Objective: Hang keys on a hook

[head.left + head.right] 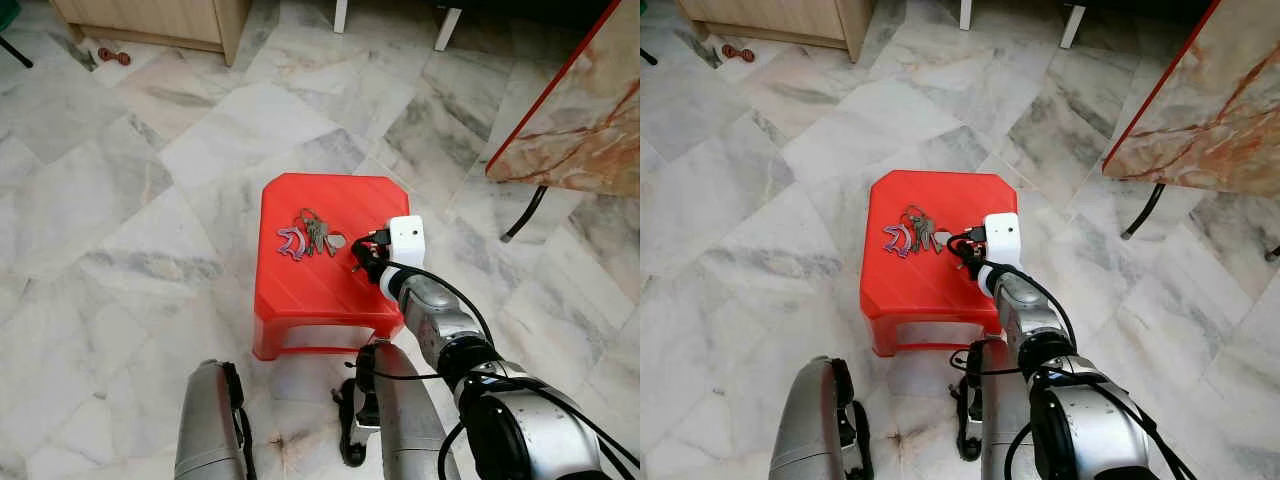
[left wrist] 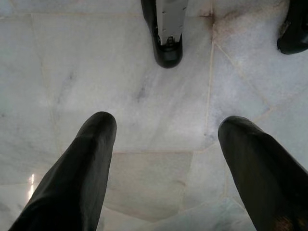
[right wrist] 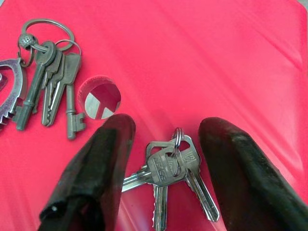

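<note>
While the left gripper (image 2: 163, 144) hangs open over the floor (image 2: 144, 86), the right gripper (image 3: 166, 144) straddles, fingers wide, a small key bunch (image 3: 171, 166) near the stool's (image 1: 300, 290) right edge.

A low red plastic stool (image 1: 320, 275) stands on the grey-veined marble floor (image 1: 120, 200), near a marble-patterned, red-edged tabletop (image 1: 585, 120) and a light wooden cabinet (image 1: 165, 20).

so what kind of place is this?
Likely a room in a home: marble-tiled floor, a red plastic stool holding two key bunches, a wooden cabinet and a marble-patterned tabletop. The right pincer hovers open over the smaller key bunch.
</note>
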You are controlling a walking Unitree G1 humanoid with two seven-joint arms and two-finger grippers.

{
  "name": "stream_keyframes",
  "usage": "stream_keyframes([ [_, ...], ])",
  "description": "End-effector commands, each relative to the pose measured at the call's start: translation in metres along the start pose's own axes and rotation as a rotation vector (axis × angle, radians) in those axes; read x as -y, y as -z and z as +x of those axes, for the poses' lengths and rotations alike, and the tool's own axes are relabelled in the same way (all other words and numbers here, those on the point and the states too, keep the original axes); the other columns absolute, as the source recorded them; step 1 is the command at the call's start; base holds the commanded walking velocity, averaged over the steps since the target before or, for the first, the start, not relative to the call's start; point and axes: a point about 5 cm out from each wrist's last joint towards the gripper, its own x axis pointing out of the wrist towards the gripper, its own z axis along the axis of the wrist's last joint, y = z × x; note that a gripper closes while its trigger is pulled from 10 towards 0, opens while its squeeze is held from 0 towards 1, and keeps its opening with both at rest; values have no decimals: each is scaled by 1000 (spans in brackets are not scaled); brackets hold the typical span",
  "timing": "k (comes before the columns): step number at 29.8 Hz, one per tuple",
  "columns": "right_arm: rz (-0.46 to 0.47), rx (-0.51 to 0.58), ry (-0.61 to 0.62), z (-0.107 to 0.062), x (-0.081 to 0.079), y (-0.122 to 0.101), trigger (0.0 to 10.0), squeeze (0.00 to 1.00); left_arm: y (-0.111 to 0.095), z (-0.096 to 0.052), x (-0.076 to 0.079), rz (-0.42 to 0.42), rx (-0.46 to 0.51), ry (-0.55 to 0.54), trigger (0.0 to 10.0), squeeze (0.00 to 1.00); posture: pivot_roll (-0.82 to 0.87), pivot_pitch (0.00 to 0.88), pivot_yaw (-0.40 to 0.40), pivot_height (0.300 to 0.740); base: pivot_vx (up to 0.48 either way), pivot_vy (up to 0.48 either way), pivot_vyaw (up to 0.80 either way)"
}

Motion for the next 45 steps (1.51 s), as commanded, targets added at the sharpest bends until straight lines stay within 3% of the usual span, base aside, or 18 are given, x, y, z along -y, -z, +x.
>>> stream_keyframes([
  [1,2,-39,4,-1,1,8,0,0,20,-10,3,4,-63,7,10000,0,95,454,-125,580,0,0,0],
  [9,-4,-44,-5,0,-2,8,0,0,21,-11,4,3,-63,7,10000,0,94,461,-129,580,0,0,0],
  [10,-5,-47,-7,0,-3,9,3294,0,22,-11,4,4,-63,8,10000,0,94,462,-129,580,0,0,0],
  [11,-9,-52,-8,0,-3,10,10000,0,22,-12,4,3,-66,9,10000,0,93,462,-130,580,0,0,0],
  [27,-9,-73,-9,-2,-4,16,10000,0,24,-13,6,15,-70,19,10000,0,93,469,-130,580,0,0,0],
  [28,-6,-70,-11,-1,-4,15,8588,0,24,-13,6,15,-70,19,10000,0,92,470,-131,580,0,0,0],
  [29,-5,-68,-12,-1,-4,15,627,0,24,-13,6,16,-70,19,10000,0,92,469,-131,580,0,0,0],
  [30,-5,-67,-12,-1,-4,15,627,0,24,-13,6,16,-70,19,10000,0,92,469,-131,580,0,0,0],
  [31,-5,-66,-14,-1,-4,14,0,0,24,-13,6,16,-70,19,10000,0,92,468,-132,580,0,0,0],
  [45,-7,-71,-27,-1,-6,15,0,0,22,-11,7,14,-68,18,10000,0,94,465,-133,580,0,0,0],
])
